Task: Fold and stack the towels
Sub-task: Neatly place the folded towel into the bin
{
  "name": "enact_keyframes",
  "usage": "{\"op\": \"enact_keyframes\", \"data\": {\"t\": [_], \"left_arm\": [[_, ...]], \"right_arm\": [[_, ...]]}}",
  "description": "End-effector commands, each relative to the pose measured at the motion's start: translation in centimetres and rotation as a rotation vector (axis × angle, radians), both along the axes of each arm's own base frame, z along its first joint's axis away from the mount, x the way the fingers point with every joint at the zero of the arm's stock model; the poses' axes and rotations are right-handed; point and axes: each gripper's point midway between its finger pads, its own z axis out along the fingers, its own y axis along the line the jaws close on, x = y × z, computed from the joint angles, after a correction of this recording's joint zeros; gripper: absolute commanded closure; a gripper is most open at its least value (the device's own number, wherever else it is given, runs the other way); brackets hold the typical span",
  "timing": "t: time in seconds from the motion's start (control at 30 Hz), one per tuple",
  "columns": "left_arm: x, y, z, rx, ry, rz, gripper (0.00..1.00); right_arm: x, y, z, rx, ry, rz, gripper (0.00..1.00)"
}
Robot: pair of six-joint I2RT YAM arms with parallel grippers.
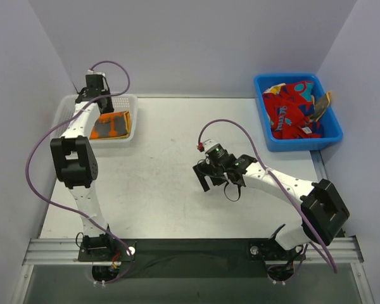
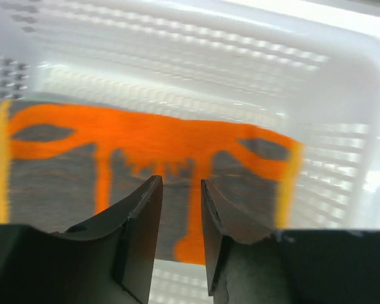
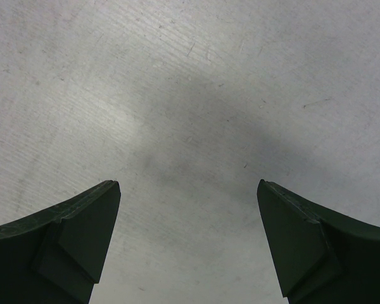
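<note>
A folded orange towel with grey marks (image 1: 111, 125) lies flat in the white mesh basket (image 1: 134, 120). My left gripper (image 1: 106, 106) hangs just above its far edge. In the left wrist view the towel (image 2: 145, 136) fills the basket floor, and the left gripper (image 2: 180, 183) has a narrow gap between its fingers with nothing in it. Red towels with blue shapes (image 1: 291, 107) are heaped in the blue bin (image 1: 297, 144). My right gripper (image 1: 210, 177) hovers over the middle of the table, open wide; in its wrist view the right gripper (image 3: 189, 183) frames only bare tabletop.
The basket stands at the table's far left corner and the bin at the far right. A grey and orange cloth edge (image 1: 321, 104) pokes out at the bin's right side. The basket's mesh walls (image 2: 240, 57) surround the left fingers.
</note>
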Motion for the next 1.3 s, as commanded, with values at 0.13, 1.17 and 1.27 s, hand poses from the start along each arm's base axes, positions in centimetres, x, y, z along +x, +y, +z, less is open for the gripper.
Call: {"op": "enact_keyframes", "data": {"t": [0.13, 1.17, 1.27], "left_arm": [[3.5, -5.5, -1.6, -0.092, -0.073, -0.131, 0.69], [2.9, -10.3, -2.2, -0.185, -0.129, -0.216, 0.72], [2.8, -10.6, -3.1, -0.186, -0.108, -0.221, 0.77]], "right_arm": [[-0.6, -1.0, -0.1, -0.010, 0.003, -0.007, 0.07], [-0.8, -1.5, -0.2, -0.013, -0.003, -0.018, 0.07], [-0.9, -1.4, -0.3, -0.014, 0.004, -0.019, 0.07]]}}
